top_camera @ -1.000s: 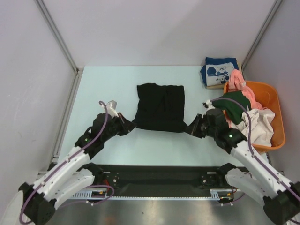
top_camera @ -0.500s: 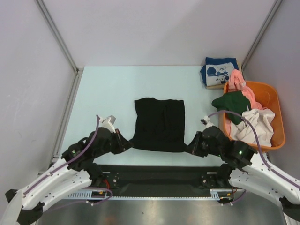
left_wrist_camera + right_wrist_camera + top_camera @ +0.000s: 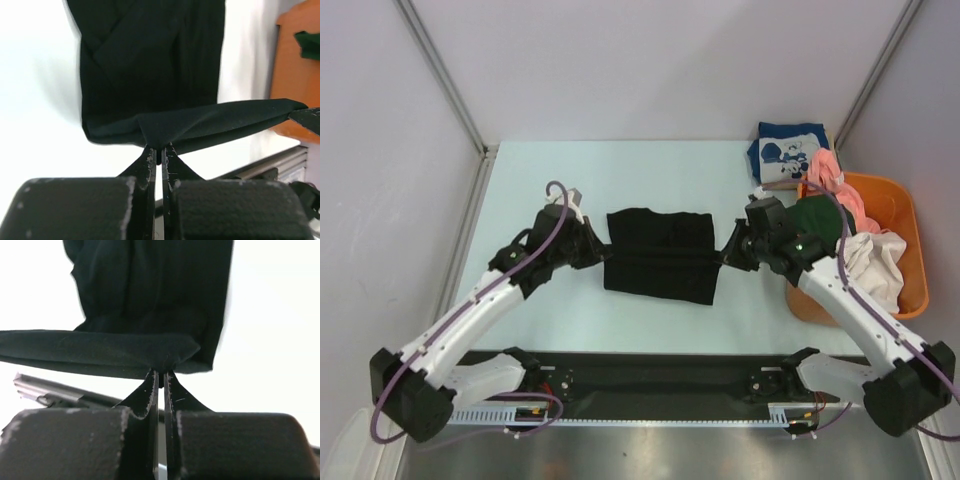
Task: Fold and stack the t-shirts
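Observation:
The black t-shirt (image 3: 660,255) lies in the middle of the table, its near edge lifted and carried over its far part. My left gripper (image 3: 603,257) is shut on its left corner (image 3: 159,137). My right gripper (image 3: 723,260) is shut on its right corner (image 3: 161,362). The raised hem stretches taut between both grippers. The navy t-shirt with white cartoon print (image 3: 786,152) lies folded at the back right. The pink (image 3: 828,172), dark green (image 3: 817,218) and off-white (image 3: 876,262) t-shirts are heaped in the orange basket (image 3: 905,205).
The orange basket stands at the table's right edge, close behind my right arm. Its side shows in the left wrist view (image 3: 295,60). A black rail (image 3: 650,375) runs along the table's near edge. Grey walls enclose the table at back and sides.
Both grippers have moved from the table's near edge toward the far side, carrying the black shirt's near hem up and over the rest of it. The shirt looks shorter from front to back.

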`<state>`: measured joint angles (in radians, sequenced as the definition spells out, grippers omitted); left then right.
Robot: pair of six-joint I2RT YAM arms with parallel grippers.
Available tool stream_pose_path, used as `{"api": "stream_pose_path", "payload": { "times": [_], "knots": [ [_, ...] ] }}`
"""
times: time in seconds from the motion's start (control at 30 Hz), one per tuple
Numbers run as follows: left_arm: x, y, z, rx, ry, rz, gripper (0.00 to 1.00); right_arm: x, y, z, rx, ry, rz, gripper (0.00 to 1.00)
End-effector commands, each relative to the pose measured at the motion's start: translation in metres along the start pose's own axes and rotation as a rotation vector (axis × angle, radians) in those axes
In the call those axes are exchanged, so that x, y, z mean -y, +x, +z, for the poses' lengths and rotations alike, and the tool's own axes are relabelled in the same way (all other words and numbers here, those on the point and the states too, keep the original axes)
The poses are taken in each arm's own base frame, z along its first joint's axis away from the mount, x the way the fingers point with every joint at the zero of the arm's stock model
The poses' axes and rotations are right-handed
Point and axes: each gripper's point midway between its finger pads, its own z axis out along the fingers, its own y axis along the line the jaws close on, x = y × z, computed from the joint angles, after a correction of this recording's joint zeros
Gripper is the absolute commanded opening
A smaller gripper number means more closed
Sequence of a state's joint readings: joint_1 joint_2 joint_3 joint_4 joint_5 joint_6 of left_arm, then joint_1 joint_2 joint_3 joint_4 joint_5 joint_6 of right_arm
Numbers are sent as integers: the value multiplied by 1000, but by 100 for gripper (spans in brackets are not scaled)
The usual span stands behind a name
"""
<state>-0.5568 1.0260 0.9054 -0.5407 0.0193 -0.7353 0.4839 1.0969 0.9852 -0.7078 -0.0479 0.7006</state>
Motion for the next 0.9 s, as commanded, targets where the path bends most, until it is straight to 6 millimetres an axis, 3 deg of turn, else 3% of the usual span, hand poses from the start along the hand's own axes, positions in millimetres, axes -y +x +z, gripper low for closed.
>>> {"api": "stream_pose_path", "payload": {
  "times": [0.0, 0.23, 0.4, 0.47, 0.5, 0.73, 0.83, 0.87],
  "knots": [
    [12, -48, 18, 59, 9, 95, 0, 4, -39, 7, 63, 9, -84, 0],
    [-1, -78, 62, 24, -43, 71, 0, 14, -83, 41, 46, 46, -95, 0],
    [-11, -102, 81, 27, -65, 44, 0, 15, -102, 62, 22, 37, -108, 0],
    [-20, -102, 96, -8, -86, 37, 0, 14, -109, 72, 14, 36, -110, 0],
    [-20, -112, 98, 4, -89, 31, 0, 14, -111, 74, 12, 36, -112, 0],
    [-34, -129, 134, -36, -126, 3, 0, 16, -135, 105, -1, 35, -101, 0],
    [-46, -130, 155, -89, -160, -19, 13, 24, -140, 133, -38, 44, -84, 0],
    [-43, -145, 160, -69, -162, -18, 29, 27, -142, 139, -51, 55, -71, 0]
  ]
}}
